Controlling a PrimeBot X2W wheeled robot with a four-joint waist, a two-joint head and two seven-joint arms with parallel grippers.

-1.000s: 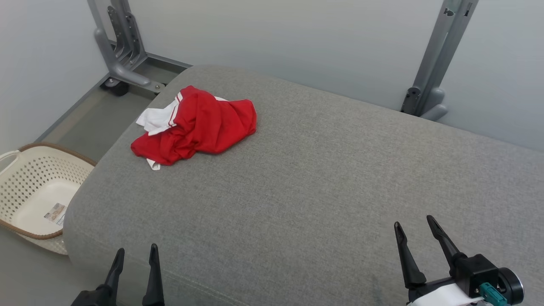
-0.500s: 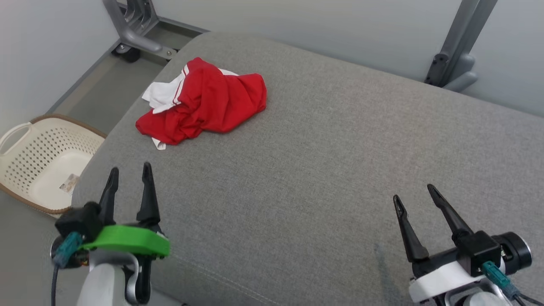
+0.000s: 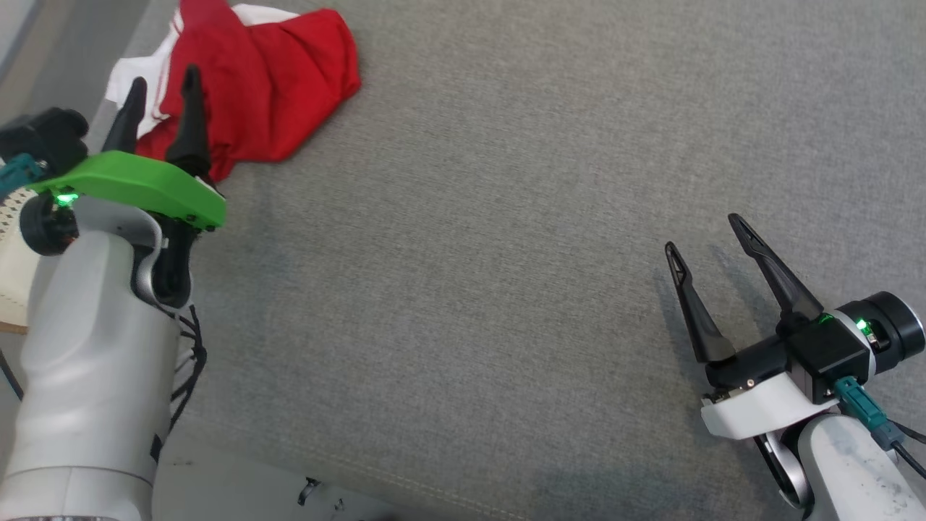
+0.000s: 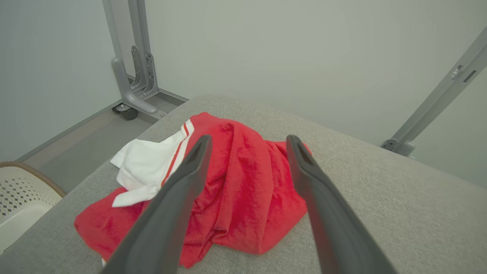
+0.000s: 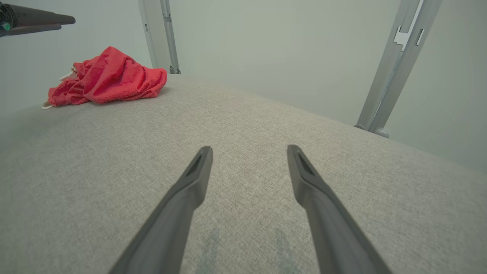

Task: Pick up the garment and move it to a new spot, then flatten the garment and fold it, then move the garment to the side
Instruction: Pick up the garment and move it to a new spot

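Both arms are over the grey fabric-covered counter point(image 3: 470, 253). The right tool point(image 3: 703, 231) has its two dark fingers spread wide with nothing between them. Under and ahead of them there is only bare woven cloth, and a stitched seam runs along the counter's near edge behind the wrists.

The left tool point(image 3: 163, 75) is also spread and empty. It hangs in the air above the counter, with its fingertips pointing at the garment point(image 4: 247, 182). The garment is a crumpled heap of red cloth, and a white panel with a red stripe shows on the side to the left of the fingers. It lies on the counter just ahead of the left tool, close to the counter's far rounded corner. From the right tool it is well apart, far ahead and off to the left. Neither tool touches it.

Beyond the counter's edge, to the left of the left tool, the grey floor point(image 4: 95, 140) drops away. A cream perforated basket point(image 4: 15, 186) with a brown rim stands there.

Past the garment, a grey metal upright point(image 4: 129, 87) rises from a foot with a dark caster. A second, slanted grey post point(image 4: 437, 110) stands far off to the right. A plain pale wall point(image 4: 285, 49) is behind both.
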